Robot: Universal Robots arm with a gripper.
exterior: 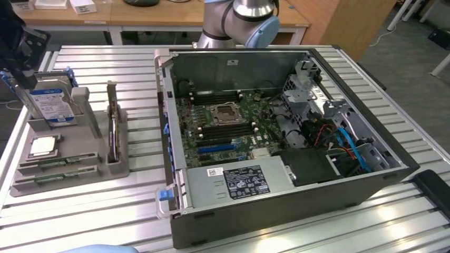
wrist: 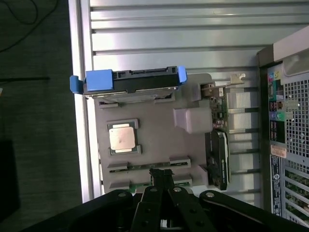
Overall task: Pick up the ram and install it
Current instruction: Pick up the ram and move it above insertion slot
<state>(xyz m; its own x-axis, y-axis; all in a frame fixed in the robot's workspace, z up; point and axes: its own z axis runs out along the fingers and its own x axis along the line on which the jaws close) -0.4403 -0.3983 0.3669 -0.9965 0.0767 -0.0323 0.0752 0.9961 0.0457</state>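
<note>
The ram (exterior: 59,162) sits in a slot at the end of the gray tray (exterior: 90,150) opposite the hard drive (exterior: 52,103), with a second green stick (exterior: 55,178) in the slot just beside it. I see the gripper (wrist: 161,174) over these slots, its fingers pressed together on nothing. The CPU chip (exterior: 43,146) rests mid-tray. The open computer case (exterior: 281,132) stands beside the tray.

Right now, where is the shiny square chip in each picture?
Exterior view: the square silver chip lies on the grey tray, at the exterior view's left.
Wrist view: the chip lies on that tray, between the hard drive and the ram sticks.
Shared landmark: the hard drive with blue handles, beside the chip.
</note>
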